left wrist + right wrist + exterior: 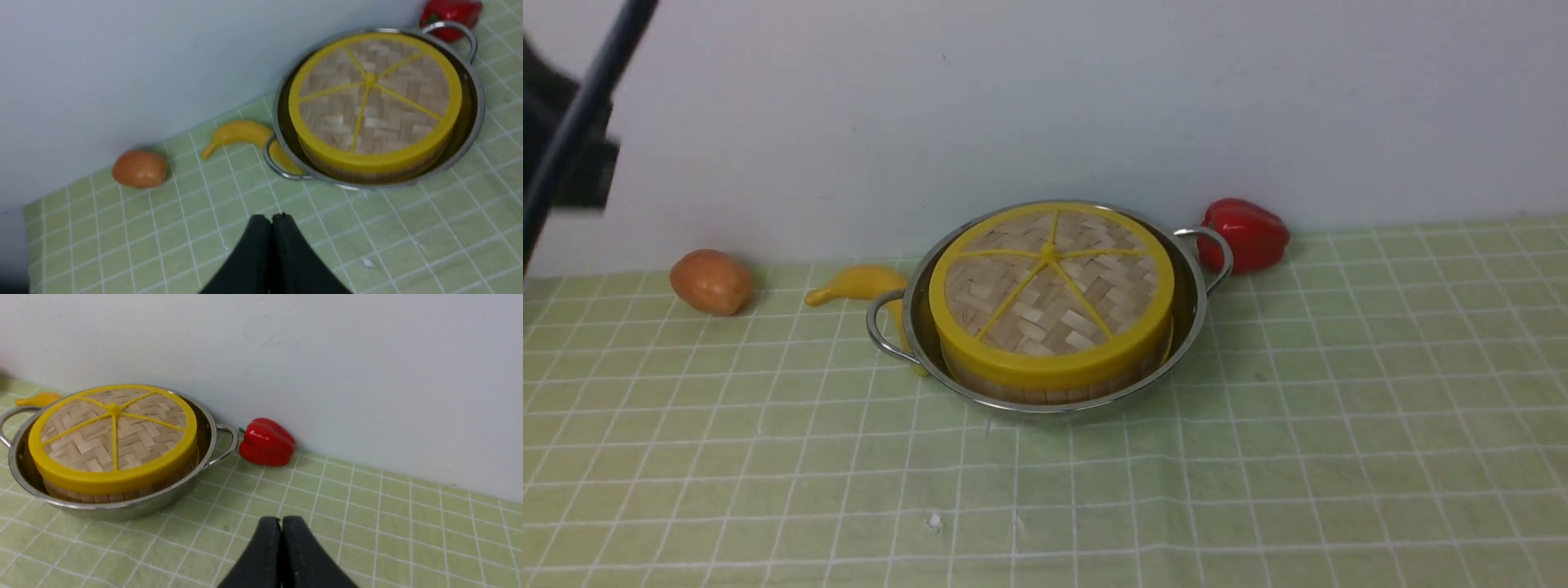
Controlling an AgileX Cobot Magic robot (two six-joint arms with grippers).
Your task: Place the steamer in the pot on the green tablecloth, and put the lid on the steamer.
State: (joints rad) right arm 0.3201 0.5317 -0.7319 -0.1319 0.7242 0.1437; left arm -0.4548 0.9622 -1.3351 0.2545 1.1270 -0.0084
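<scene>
No legible writing on anything. The steamer (1045, 384) is sitting in the pot (915, 327) on the green tablecloth (1339, 425), the lid (1052, 287) resting on top. The front view is showing only my left gripper; the wrist views show both. My left gripper (271, 216) and right gripper (281, 519) are pressing their jaws together, holding nothing, above bare cloth.

My left gripper (271, 218) has two matte black fingers, smooth and tapering to rounded tips. My right gripper (281, 522) matches: black, unmarked, no screws or cables visible.
</scene>
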